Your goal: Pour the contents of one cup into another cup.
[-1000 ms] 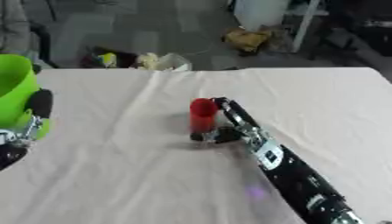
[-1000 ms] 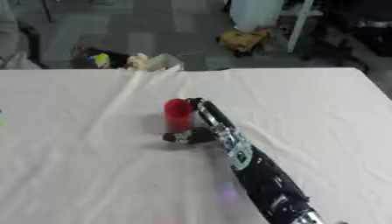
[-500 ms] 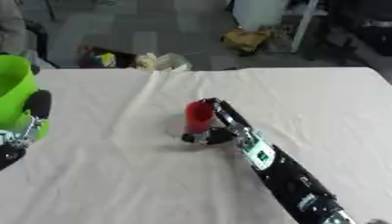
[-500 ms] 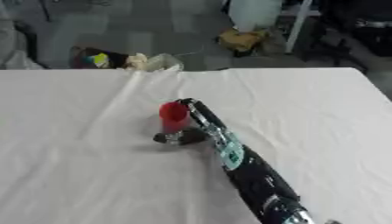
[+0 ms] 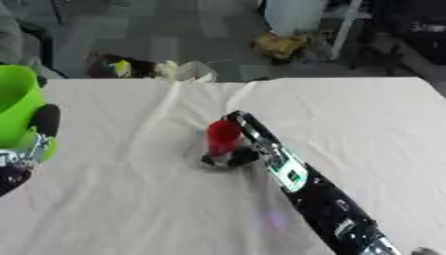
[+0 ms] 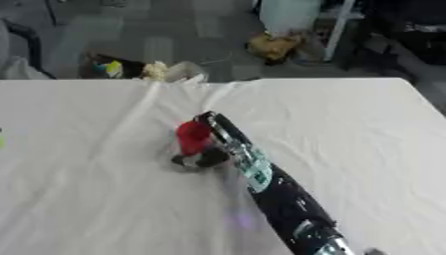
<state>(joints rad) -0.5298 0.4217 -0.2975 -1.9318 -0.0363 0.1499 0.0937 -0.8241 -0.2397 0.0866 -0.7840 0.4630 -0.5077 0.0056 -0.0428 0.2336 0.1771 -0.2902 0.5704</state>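
At mid-worktop the red cup stood upright on the white cloth, right hand at its base, fingers curled around it from the right side. Left hand sat at the left edge, fingers wrapped on the green cup, well apart from the red one. Contents of either cup couldn't be seen. Likely step: lifting red. Best kept level while carried, tipped only once the lip is over the green rim.
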